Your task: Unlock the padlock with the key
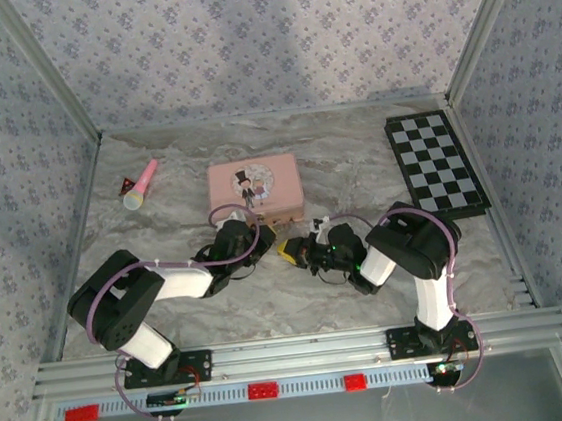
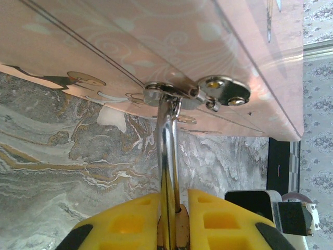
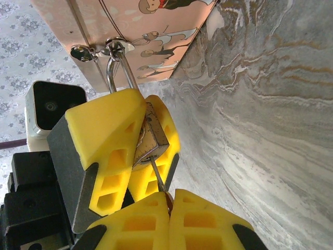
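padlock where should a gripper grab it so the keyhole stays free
Pinch the padlock across the flat faces of its brass body, coming from the side. Its shackle hangs in the hasp on the pink tin, and the key enters the opposite end.

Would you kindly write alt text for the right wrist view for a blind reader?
The left tool clamps the brass padlock, whose shackle hangs from the hasp of the pink tin. The right tool pinches the key, its shaft reaching the padlock's underside.
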